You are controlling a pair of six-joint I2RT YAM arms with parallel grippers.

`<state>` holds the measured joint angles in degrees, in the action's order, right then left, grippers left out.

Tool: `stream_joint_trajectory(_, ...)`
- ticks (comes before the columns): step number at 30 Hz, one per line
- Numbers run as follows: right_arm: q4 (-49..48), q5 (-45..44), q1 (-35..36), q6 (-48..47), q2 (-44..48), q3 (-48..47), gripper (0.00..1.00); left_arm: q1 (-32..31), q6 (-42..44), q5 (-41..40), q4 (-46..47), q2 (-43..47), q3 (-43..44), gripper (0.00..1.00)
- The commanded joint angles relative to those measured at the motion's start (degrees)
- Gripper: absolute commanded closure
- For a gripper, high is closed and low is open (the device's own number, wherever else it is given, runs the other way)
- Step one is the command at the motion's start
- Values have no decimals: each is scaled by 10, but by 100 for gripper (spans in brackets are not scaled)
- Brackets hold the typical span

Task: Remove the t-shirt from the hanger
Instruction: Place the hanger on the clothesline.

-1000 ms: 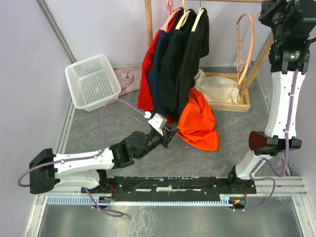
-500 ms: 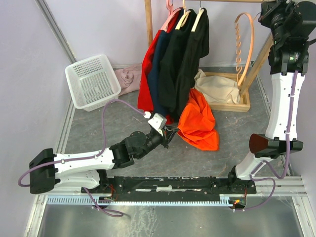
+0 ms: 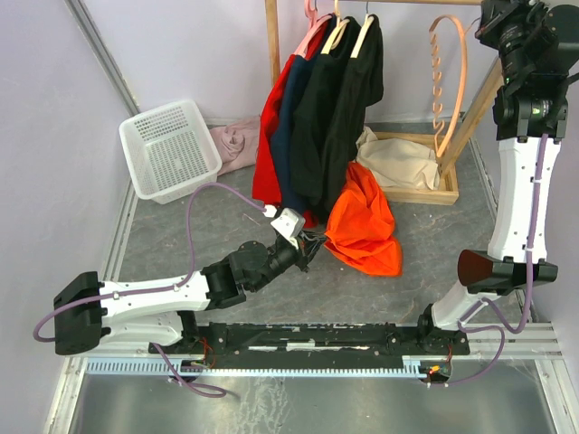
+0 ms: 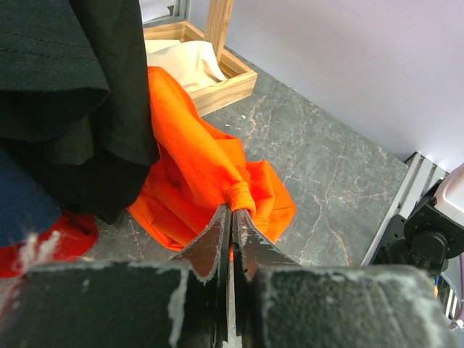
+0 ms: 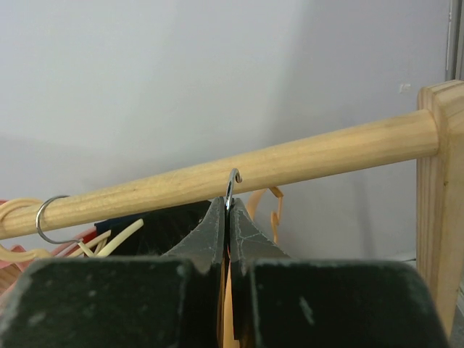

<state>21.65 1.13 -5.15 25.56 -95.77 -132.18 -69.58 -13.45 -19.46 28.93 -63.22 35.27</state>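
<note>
The orange t-shirt (image 3: 364,226) lies crumpled on the grey floor below the rack, off the hanger. My left gripper (image 3: 313,242) is low at its left edge, shut on a bunched fold of it (image 4: 240,194); the t-shirt (image 4: 190,156) spreads out beyond the tips of the left gripper (image 4: 233,212). The bare peach hanger (image 3: 460,77) hangs at the top right. My right gripper (image 3: 488,15) holds it there. In the right wrist view the right gripper (image 5: 228,208) is shut on the hanger's metal hook (image 5: 231,183), just in front of the wooden rail (image 5: 304,158).
Red, navy and black garments (image 3: 317,117) hang on hangers on the wooden rack (image 3: 271,41). A beige cloth (image 3: 398,159) lies on the rack's base frame (image 3: 434,194). A white basket (image 3: 170,149) and a pink cloth (image 3: 236,143) sit at the back left.
The right arm has lifted the bare hanger slightly higher. The left arm and the orange t-shirt have not moved.
</note>
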Motion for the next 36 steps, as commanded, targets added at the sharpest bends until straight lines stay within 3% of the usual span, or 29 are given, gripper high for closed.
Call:
stream_joint_trajectory(1,-42,5,-3,8,-2,-45,99,-4,-17,-10,38,1,1,97)
stream_joint_trajectory(36,-32,-2,-3,20,-88,-133,99,-4,-21,-19,38,18,-12,97)
